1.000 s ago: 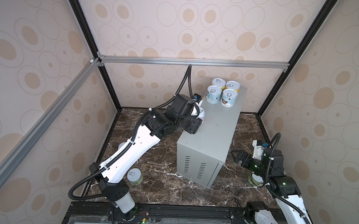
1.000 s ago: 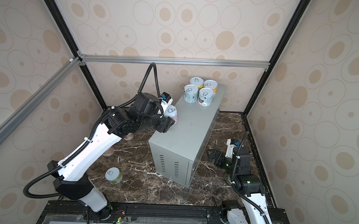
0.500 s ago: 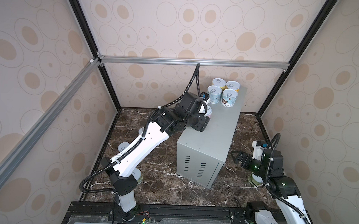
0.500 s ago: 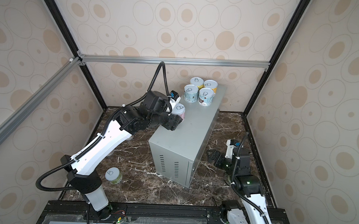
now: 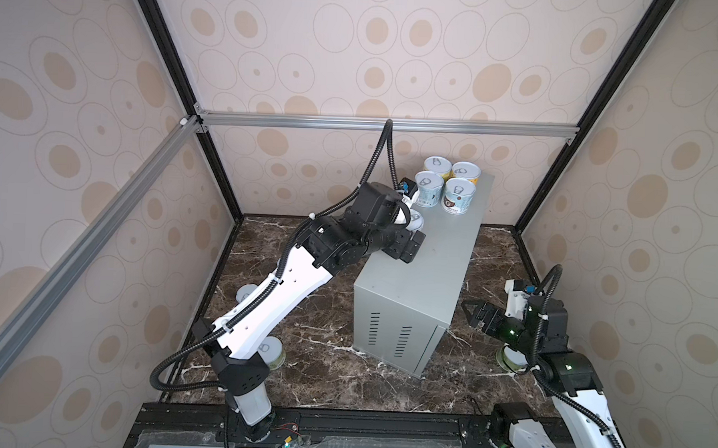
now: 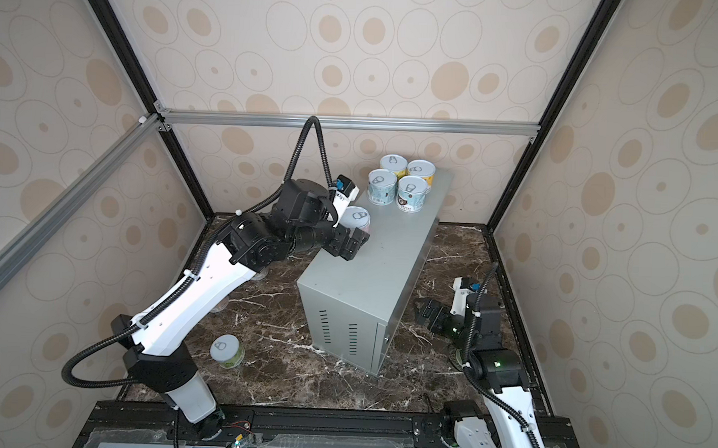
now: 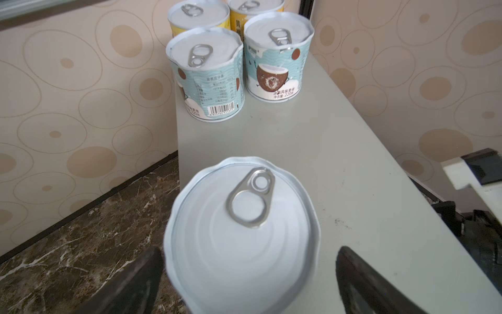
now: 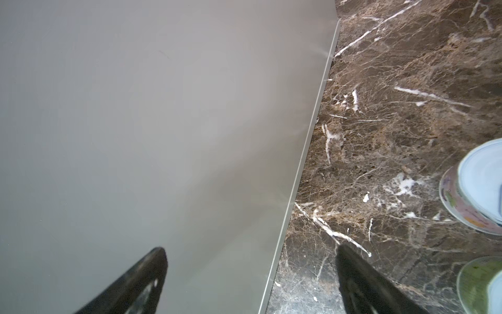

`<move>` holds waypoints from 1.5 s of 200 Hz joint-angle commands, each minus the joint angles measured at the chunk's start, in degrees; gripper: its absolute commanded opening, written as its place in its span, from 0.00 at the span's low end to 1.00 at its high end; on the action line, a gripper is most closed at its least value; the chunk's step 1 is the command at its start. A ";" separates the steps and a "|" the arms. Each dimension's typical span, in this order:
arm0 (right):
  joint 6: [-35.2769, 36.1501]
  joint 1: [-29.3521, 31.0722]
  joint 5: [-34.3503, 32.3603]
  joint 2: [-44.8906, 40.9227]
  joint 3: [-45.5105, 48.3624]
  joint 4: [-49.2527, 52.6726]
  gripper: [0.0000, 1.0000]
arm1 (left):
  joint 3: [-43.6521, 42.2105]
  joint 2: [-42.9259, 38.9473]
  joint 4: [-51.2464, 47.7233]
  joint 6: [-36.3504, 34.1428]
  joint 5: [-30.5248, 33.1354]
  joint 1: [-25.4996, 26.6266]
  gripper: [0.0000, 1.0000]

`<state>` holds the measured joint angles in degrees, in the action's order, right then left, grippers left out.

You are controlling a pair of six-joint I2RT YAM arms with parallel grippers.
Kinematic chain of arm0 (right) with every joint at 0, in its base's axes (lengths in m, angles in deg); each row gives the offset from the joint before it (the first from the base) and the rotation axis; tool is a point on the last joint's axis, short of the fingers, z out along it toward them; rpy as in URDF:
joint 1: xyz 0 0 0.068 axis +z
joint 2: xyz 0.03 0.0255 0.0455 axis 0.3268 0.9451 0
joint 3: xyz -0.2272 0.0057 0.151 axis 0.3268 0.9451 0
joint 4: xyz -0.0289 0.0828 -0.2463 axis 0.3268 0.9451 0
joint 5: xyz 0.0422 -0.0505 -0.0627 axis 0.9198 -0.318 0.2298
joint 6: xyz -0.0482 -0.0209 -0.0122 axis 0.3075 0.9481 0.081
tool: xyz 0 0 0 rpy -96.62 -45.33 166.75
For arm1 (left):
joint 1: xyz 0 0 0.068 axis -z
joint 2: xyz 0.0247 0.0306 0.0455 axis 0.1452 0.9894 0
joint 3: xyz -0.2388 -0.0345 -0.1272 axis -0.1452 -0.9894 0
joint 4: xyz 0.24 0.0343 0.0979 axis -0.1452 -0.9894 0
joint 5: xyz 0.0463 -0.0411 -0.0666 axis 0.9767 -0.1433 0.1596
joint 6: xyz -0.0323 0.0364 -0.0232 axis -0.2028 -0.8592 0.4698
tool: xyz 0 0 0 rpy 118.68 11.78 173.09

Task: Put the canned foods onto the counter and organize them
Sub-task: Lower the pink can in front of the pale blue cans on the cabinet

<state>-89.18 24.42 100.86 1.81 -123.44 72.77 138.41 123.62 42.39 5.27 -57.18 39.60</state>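
1. Overhead, found the left gripper (image 6: 359, 232) over the grey counter (image 6: 388, 272), fingers spread either side of a pink-labelled can (image 6: 355, 216) standing on top, near four cans (image 6: 411, 193) at the far end.
2. Through left wrist, saw both fingers (image 7: 141, 282) apart, flanking that can (image 7: 241, 239).
3. Through right wrist, saw the right gripper (image 8: 250, 248) with fingers wide apart beside the counter's wall (image 8: 135, 108), above brown marble (image 8: 394, 136).

Walls (image 5: 356, 46): beige wallpaper, tan ovals inside thin ringed outlines, on three sides. Black corner posts (image 5: 163, 42) rise at back corners. Silver crossbar (image 5: 499, 128) spans back wall; second silver bar (image 5: 77, 250) runs along left wall. Floor (image 5: 321, 381): dark brown marble, white veins, slight gloss. Black rail (image 5: 382, 425) along front edge. Light soft, even.
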 commanded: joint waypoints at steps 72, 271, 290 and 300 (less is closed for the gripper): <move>1.44 -0.14 -1.46 -0.58 -5.33 3.21 0.99 | -41.15 -27.89 32.40 7.84 1.03 0.66 0.66; 1.85 -0.08 -2.02 -1.97 -3.25 3.15 0.99 | -32.31 -12.82 34.78 7.50 5.17 1.35 0.54; 2.03 -0.07 -2.07 -2.06 -2.73 2.90 0.99 | -30.65 -10.94 34.65 7.85 6.37 1.30 0.53; 2.03 -0.16 -2.08 -2.14 -2.31 2.68 0.99 | -29.78 -9.92 34.34 8.02 7.28 1.27 0.53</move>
<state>-87.91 24.42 98.87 0.26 -126.87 76.33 104.97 111.66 76.22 12.31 -52.39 40.41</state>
